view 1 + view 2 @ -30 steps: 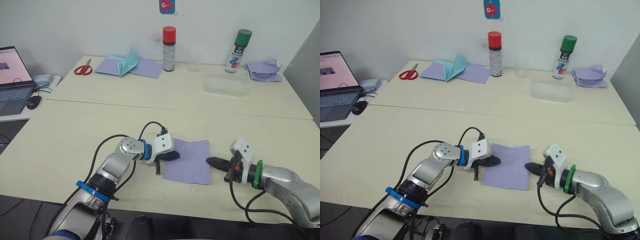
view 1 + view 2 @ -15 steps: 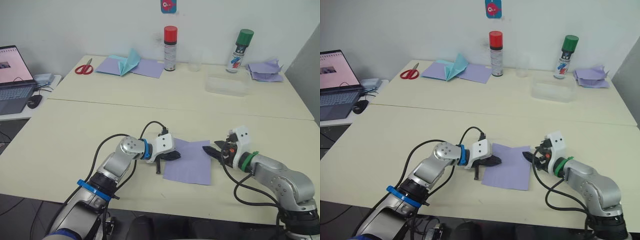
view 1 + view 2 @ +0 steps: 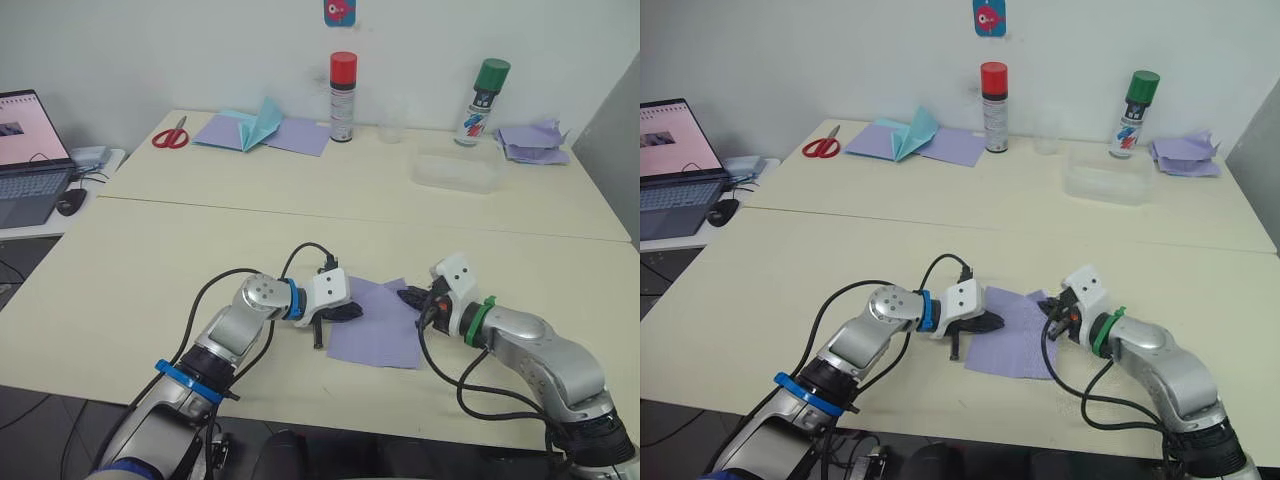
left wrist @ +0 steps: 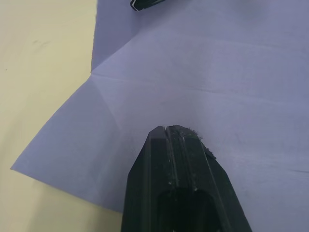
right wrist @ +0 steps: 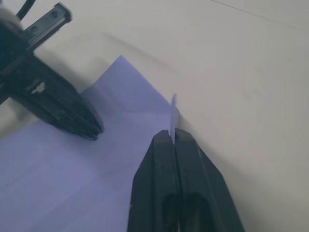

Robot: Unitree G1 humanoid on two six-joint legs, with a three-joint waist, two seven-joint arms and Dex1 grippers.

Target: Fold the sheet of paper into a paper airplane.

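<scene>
We hold the sheet of paper point(image 3: 378, 322) flat on the near surface point(image 3: 150, 270) with our closed left claw point(image 3: 352, 311) pressing its left edge. Our right claw point(image 3: 408, 296) pinches the far right corner, lifting it. We judge the first corner fold is starting; next, carry that corner leftward.

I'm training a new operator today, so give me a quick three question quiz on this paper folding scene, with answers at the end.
1. True or false: the right gripper is shut on a corner of the sheet of paper.
2. What does the left gripper do? A) presses shut fingers on the sheet B) holds the scissors
3. What colour is the cap of the spray can nearer the scissors?

Key: 1 true; 2 A; 3 red.
</scene>
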